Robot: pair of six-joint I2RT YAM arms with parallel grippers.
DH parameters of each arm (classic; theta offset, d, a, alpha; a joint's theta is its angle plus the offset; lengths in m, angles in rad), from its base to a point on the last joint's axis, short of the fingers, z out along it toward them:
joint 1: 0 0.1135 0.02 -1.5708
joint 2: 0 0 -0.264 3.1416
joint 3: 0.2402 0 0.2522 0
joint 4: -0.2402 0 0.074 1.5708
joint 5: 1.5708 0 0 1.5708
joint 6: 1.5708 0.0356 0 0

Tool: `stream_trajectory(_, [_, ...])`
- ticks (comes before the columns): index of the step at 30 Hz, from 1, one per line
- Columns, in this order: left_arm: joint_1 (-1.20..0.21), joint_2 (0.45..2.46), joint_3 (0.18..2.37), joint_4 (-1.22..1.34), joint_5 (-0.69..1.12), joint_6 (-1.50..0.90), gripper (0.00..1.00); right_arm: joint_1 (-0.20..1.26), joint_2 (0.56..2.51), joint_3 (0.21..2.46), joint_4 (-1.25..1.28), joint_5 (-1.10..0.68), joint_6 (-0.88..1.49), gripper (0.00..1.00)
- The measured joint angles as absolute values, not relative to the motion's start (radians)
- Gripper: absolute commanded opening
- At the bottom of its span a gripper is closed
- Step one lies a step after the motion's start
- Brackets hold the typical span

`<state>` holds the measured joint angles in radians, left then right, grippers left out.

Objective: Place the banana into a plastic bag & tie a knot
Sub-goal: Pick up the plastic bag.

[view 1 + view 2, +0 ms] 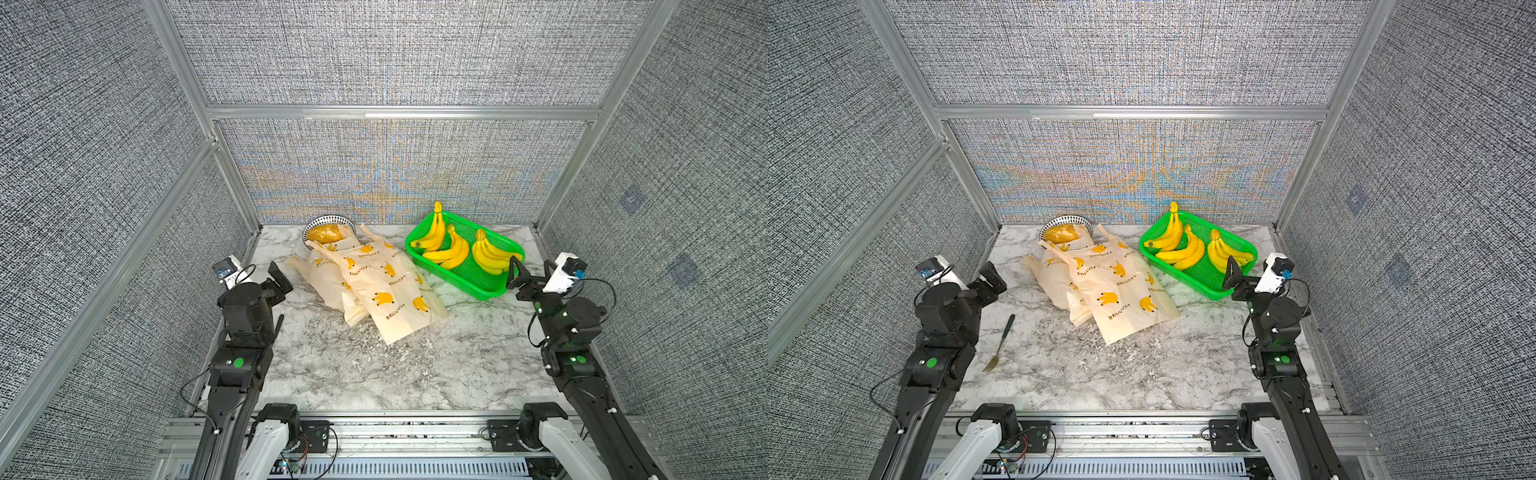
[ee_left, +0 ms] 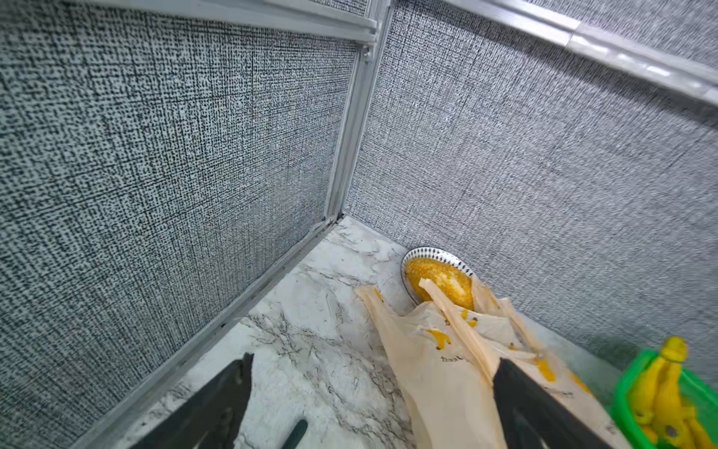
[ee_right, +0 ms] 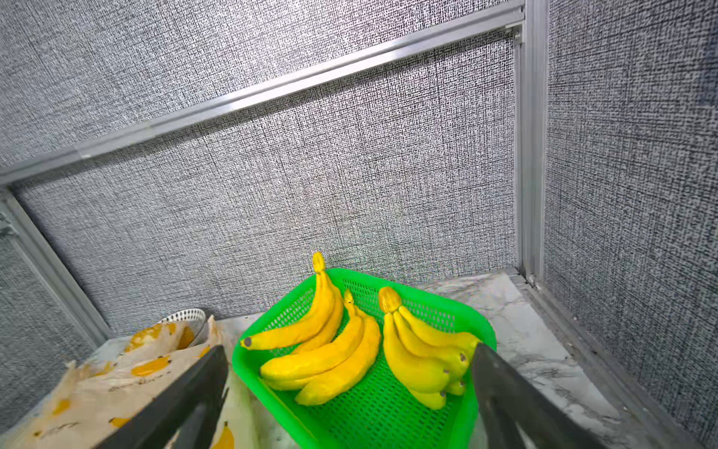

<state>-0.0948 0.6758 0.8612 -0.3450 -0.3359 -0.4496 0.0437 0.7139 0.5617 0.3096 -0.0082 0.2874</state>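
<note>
1. The banana bunches (image 1: 453,251), three of them, lie side by side in the green basket (image 1: 490,289) at the far right of the marble table (image 1: 374,374).
2. The plastic bags (image 1: 390,286), cream with a banana print, lie flat and overlapping in the middle of the table, just left of the basket. None of the fruit is in them.
3. The bags' far ends drape over a patterned bowl (image 1: 328,217) of something yellow at the far wall.
4. The right gripper (image 3: 349,348) hangs at the basket's near right edge with its fingers spread wide and nothing between them. In its wrist view the bunches sit framed between the fingers.
5. The left gripper (image 2: 373,358) is near the left wall, left of the bags. Its fingers are spread wide and empty.
6. In a top view, a fork (image 1: 1002,338) lies on the table beside the left arm.
</note>
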Motion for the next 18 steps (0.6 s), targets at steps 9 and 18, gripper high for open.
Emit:
stream_trajectory(9, [-0.090,0.768,0.877,-0.475,-0.020,-0.595,0.99,0.002,0.779,0.548,0.107,-0.244,0.395,0.98])
stream_trajectory(18, [-0.090,1.098,1.016,-0.405,0.381,-0.742,0.99,0.073,0.900,0.515,0.135,-0.495,0.413,0.91])
